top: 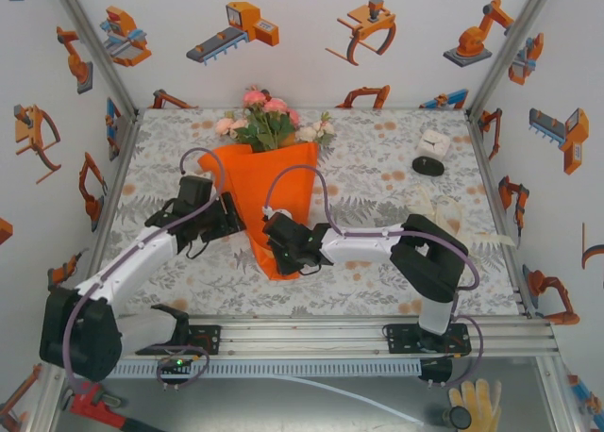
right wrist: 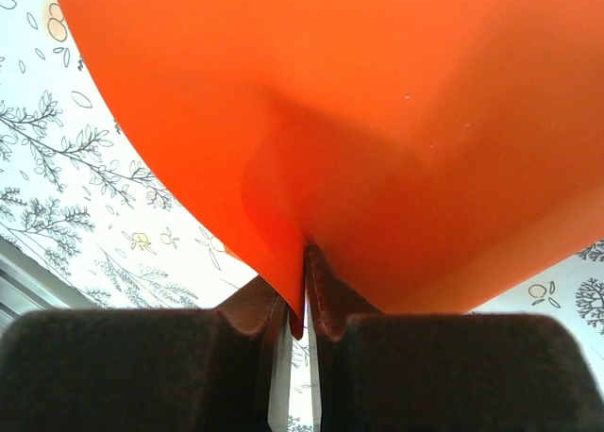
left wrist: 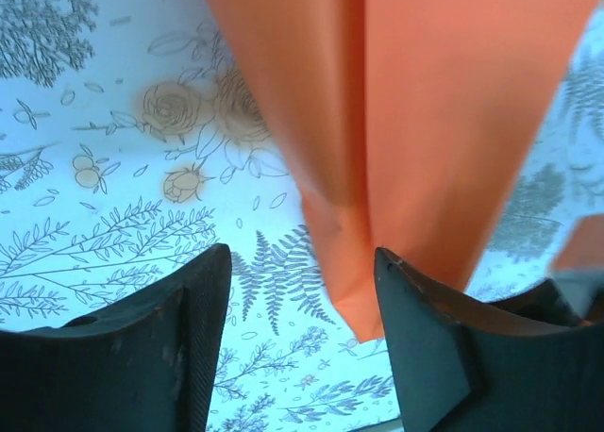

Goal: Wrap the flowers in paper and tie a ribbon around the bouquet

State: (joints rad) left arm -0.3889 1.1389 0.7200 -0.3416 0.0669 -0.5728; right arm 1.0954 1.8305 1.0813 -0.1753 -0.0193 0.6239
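The orange paper (top: 274,201) lies folded into a cone on the floral cloth, its wide end far and its point near. The flowers (top: 269,121), pink and cream with green leaves, stick out of that wide end. My left gripper (top: 229,217) is at the cone's left edge. In the left wrist view it (left wrist: 302,255) stands open, with the paper's lower corner (left wrist: 377,290) between the fingers, close to the right one. My right gripper (top: 280,241) is low on the cone and, in the right wrist view, is shut (right wrist: 305,262) on a fold of the paper (right wrist: 377,121). The cream ribbon (top: 462,220) lies loose at the right.
A small white box (top: 434,145) and a black disc (top: 427,166) sit at the back right. The aluminium rail (top: 311,338) with both arm bases runs along the near edge. Below it lie a red wrench (top: 90,404) and a yellow glove (top: 483,402). Walls close three sides.
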